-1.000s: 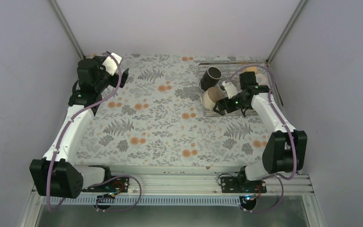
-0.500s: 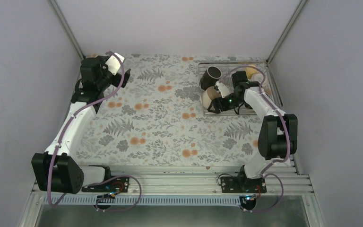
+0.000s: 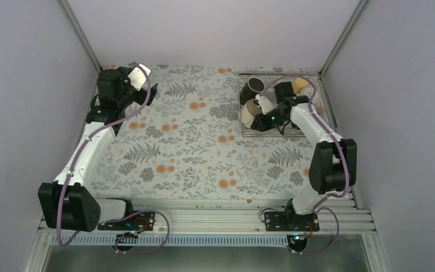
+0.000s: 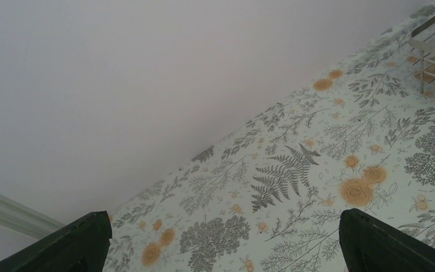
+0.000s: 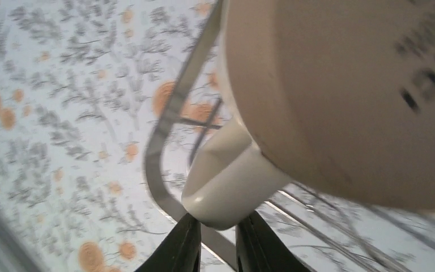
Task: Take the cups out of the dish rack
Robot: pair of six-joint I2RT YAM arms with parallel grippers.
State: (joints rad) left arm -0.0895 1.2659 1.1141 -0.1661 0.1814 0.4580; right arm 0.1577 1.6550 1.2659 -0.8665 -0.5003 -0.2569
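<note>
Over the dish rack [image 3: 294,134], right claw [image 5: 218,242] pinches beige mug [image 5: 345,102] handle at edge; left claw [image 4: 221,243] gapes empty

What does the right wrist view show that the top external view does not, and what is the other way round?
Only the right wrist view: the right gripper closed on the handle of the pale mug, and dark print on the mug's wall.
Only the top external view: both arms whole, the left gripper near the far left corner, the black mug and a yellowish mug elsewhere in the rack.
Both: the pale mug, the wire dish rack and the floral cloth.
</note>
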